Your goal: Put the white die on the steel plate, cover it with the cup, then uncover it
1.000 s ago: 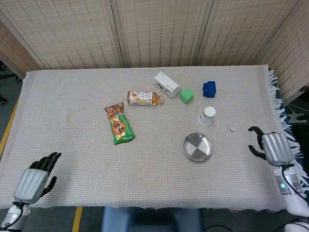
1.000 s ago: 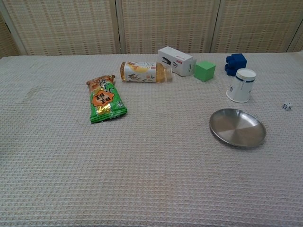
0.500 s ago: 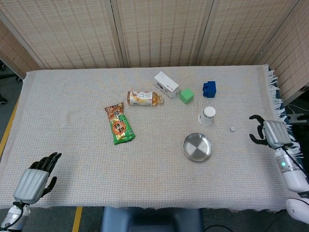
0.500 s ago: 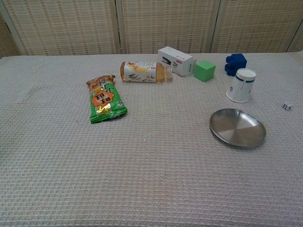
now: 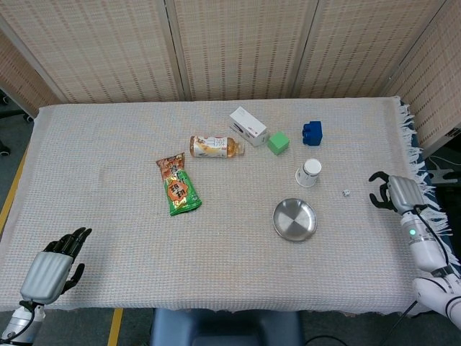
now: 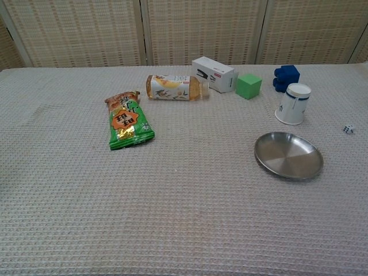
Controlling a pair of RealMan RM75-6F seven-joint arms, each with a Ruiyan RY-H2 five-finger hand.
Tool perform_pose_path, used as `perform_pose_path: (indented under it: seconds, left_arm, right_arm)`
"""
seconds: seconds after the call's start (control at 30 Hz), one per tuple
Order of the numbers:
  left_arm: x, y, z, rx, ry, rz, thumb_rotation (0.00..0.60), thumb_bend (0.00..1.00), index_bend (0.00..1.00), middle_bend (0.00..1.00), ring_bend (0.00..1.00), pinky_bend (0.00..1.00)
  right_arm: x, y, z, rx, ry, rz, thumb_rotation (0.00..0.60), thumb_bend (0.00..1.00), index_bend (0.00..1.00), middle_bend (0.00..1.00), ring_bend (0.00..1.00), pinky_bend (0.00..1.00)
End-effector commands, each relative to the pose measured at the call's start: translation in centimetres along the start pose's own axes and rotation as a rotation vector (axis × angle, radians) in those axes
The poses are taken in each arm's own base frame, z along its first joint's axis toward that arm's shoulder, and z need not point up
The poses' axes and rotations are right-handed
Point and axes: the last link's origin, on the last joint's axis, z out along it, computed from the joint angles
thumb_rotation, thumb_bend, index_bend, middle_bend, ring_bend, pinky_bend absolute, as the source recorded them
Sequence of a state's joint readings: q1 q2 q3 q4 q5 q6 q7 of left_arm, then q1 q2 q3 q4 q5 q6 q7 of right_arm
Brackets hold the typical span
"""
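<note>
Right hand point(image 5: 395, 193) has crept up the frame's right edge toward the white die point(image 5: 346, 192); nothing else has shifted.
Its fingers are spread, grasping nothing; left hand point(image 5: 54, 265), lower left, likewise released. The die lies on the cloth right of the steel plate point(image 5: 294, 220), below-right of the inverted cup point(image 5: 308, 173). Die pips unreadable; chest view shows neither hand.

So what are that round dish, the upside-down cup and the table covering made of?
The dish looks like brushed steel: grey, with a soft sheen and faint rings. The cup seems to be paper or thin plastic: matte white with a blue printed line; which one is hard to tell. The table covering looks like woven fabric: waffle texture, and a fringe at its far right edge.
</note>
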State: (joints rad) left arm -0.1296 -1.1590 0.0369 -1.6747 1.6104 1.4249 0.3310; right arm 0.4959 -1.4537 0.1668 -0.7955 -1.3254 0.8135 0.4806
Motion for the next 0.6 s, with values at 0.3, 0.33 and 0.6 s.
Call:
perform_pose_path:
  seconds: [0.3, 0.33, 0.6]
  left_arm:
    - [0.0, 0.0, 0.0, 0.001, 0.003, -0.001, 0.600, 0.45, 0.07, 0.10, 0.19, 0.36]
    - [0.0, 0.0, 0.0, 0.001, 0.002, -0.001, 0.600, 0.45, 0.07, 0.10, 0.19, 0.36]
    - [0.0, 0.0, 0.0, 0.001, 0.000, -0.002, 0.600, 0.45, 0.07, 0.10, 0.19, 0.36]
  right_arm:
    - [-1.6, -0.1, 1.0, -0.024, -0.046, 0.006, 0.600, 0.30, 0.34, 0.84, 0.90, 0.76]
    - [-1.7, -0.1, 1.0, -0.023, -0.046, 0.009, 0.600, 0.30, 0.34, 0.84, 0.90, 0.76]
    - [-2.6, -0.4, 1.3, -0.012, -0.038, 0.019, 0.600, 0.30, 0.37, 0.85, 0.91, 0.77]
